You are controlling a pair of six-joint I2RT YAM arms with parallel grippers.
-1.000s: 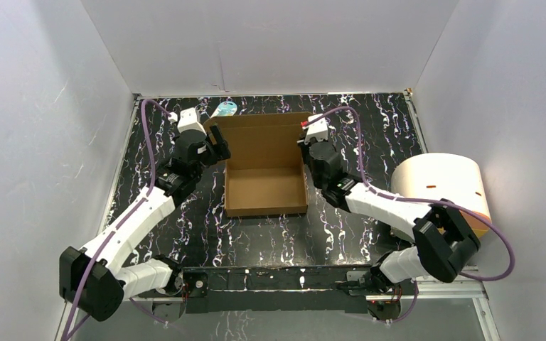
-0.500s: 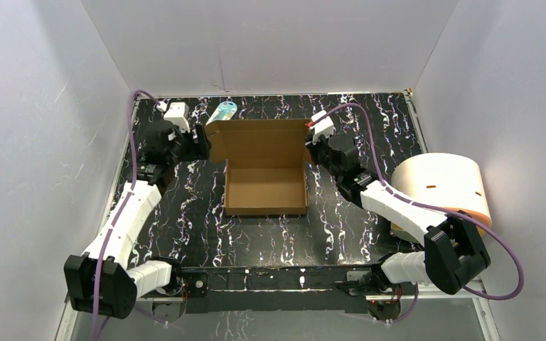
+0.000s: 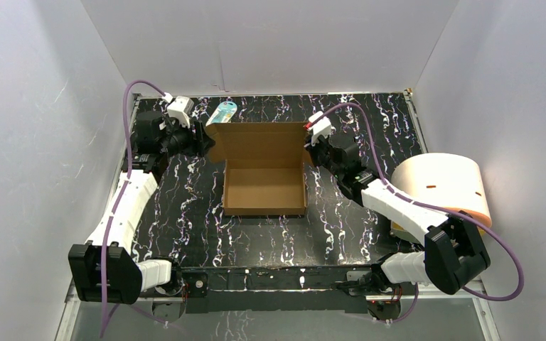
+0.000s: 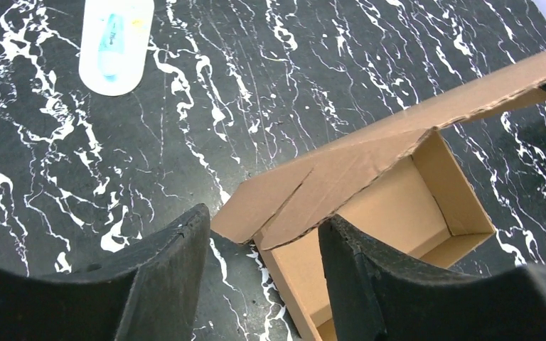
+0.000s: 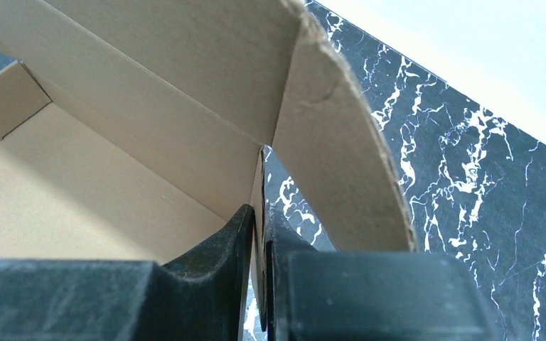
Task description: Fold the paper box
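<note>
The paper box (image 3: 264, 177) is brown corrugated cardboard, a shallow open tray in the middle of the table with its lid flap standing up at the back. My left gripper (image 3: 202, 141) is open beside the box's back left corner. In the left wrist view its fingers straddle the corner flap (image 4: 284, 202) without touching it. My right gripper (image 3: 311, 148) is shut on the box's right side wall (image 5: 257, 206) at the back right corner. A curved ear flap (image 5: 341, 149) stands just beyond it.
A small white-and-blue oval item (image 3: 222, 109) lies behind the box near the back wall and also shows in the left wrist view (image 4: 116, 42). A cream cylinder with an orange base (image 3: 441, 188) lies at the right edge. White walls enclose the black marbled table (image 3: 270, 234).
My left gripper has turned but stayed near the box's back left corner. The lid flap has risen more upright. My right gripper has barely moved, still holding the wall.
</note>
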